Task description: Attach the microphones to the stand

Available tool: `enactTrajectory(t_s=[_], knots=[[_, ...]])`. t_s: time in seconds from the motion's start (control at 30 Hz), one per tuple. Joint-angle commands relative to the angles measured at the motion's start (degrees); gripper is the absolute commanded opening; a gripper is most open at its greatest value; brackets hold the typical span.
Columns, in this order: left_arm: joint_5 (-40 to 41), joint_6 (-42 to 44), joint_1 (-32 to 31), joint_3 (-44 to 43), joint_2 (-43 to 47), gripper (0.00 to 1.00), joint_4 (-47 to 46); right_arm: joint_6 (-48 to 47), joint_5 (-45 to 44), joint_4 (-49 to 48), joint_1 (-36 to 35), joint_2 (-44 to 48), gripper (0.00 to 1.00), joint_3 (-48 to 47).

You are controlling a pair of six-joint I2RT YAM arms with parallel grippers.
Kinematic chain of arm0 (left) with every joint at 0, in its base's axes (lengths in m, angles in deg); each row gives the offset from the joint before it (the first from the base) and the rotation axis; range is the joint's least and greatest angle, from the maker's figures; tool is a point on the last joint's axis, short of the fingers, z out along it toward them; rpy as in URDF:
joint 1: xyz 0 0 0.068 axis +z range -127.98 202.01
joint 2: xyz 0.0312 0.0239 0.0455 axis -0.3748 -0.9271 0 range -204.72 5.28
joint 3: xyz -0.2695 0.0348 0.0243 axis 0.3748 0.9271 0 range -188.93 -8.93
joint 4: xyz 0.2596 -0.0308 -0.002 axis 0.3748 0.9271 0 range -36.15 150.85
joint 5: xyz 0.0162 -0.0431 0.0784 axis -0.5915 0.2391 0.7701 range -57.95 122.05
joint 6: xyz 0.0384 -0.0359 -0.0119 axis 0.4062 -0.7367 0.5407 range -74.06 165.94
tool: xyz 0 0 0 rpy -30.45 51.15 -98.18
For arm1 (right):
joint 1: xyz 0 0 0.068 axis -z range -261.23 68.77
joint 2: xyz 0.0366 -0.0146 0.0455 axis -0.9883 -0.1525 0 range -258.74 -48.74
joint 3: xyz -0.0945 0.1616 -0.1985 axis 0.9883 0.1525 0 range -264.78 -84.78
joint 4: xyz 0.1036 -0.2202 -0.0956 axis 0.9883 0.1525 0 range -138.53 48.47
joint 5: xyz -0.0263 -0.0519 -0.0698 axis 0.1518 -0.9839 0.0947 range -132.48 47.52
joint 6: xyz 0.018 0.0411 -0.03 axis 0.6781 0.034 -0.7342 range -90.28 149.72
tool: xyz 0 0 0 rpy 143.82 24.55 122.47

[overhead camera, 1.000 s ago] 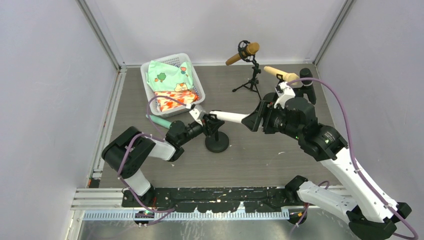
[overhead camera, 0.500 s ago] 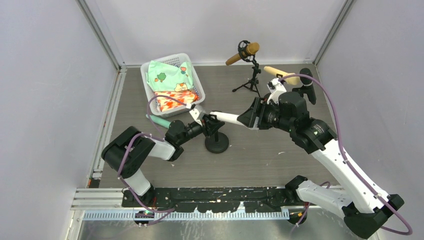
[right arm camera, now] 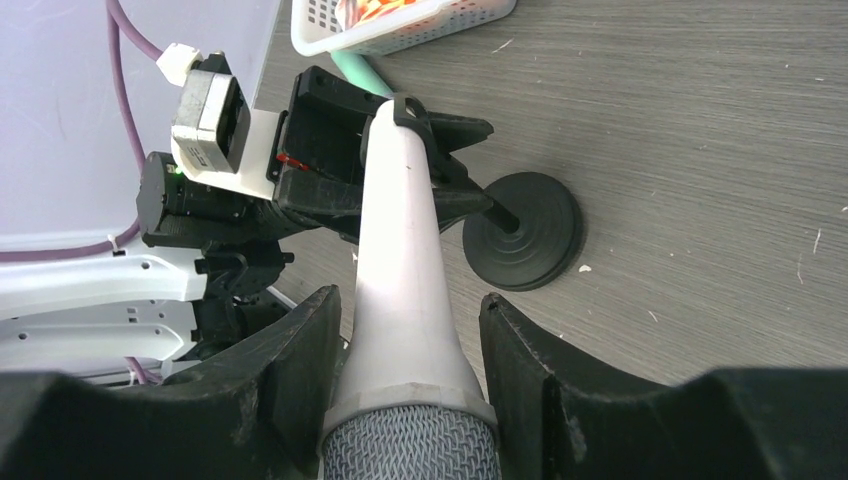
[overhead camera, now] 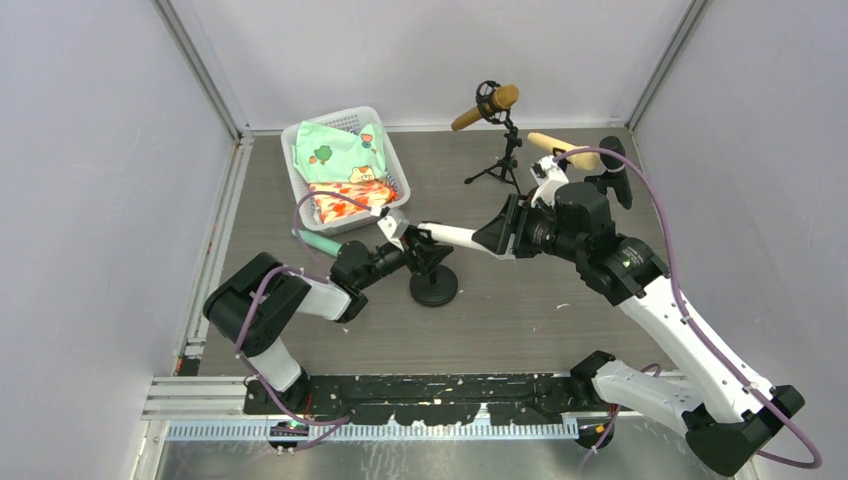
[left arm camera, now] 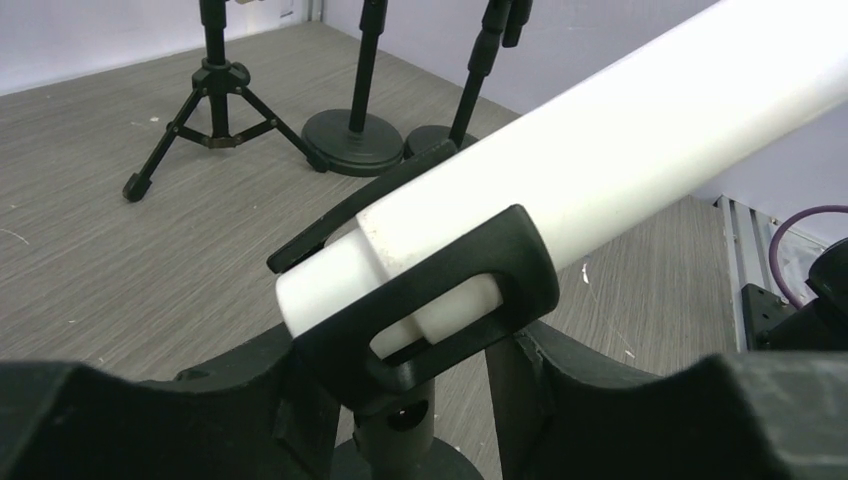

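the white stick-shaped microphone [overhead camera: 455,236] slants above the table, rising from its tail to its mesh head. its tail end is seated in the black plastic clip [left arm camera: 440,300] atop a short black stand with a round base [overhead camera: 434,288], and its mesh head points toward 3 o'clock in the top view. the stand sits near the middle of a grey wood-grain table [overhead camera: 520,330] boxed in by pale plain walls [overhead camera: 430,50]. from that base, a white plastic slatted basket [overhead camera: 296,170] holding patterned cloths sits at 11 o'clock. a mint green microphone [overhead camera: 318,242] lies flat just beside the basket's near edge at 10 o'clock. a brown microphone [overhead camera: 485,106] is clipped on a black tripod stand at 1 o'clock, and a cream microphone [overhead camera: 560,148] rests on another stand at 2 o'clock. the left arm is folded low with its forearm running toward 2 o'clock. the left gripper [overhead camera: 412,244] straddles the stand's neck just under the clip; whether it pinches the neck or stands free cannot be told. the right arm reaches in from 4 o'clock. the right gripper [overhead camera: 503,236] is clenched on the white microphone's body just behind the mesh head, a finger [right arm camera: 290,370] on each side.
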Motion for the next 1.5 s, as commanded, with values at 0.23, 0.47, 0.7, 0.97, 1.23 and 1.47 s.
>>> enactTrajectory(t_s=[0.23, 0.47, 0.7, 0.97, 1.23, 1.47], knots=[[10.5, 0.4, -1.9, 2.4, 1.8, 0.53, -4.6, 0.1, -0.8, -1.8, 0.3, 1.3, 0.16, 0.7], [21.4, 3.8, -7.8, 3.1, 1.7, 0.44, -4.2, 0.3, -1.0, -2.2, 0.2, 1.9, 0.13, 1.3], [26.0, 5.4, -10.2, 2.2, 1.3, 0.14, -4.2, 0.5, -1.1, -2.3, 0.2, 1.7, 0.1, 1.5], [19.5, 10.9, -11.7, 0.8, 1.8, 0.0, -2.1, 0.1, -2.8, 0.3, 0.2, -0.7, 0.01, -0.4], [14.7, 12.6, -13.1, -0.1, 0.9, 0.0, -2.1, -1.1, 1.8, -2.0, 0.3, -6.6, 0.01, -0.4], [13.3, 13.8, -13.7, -1.3, 0.7, 0.0, -1.2, -2.8, 3.2, -1.8, 0.2, -12.0, 0.01, 0.6]])
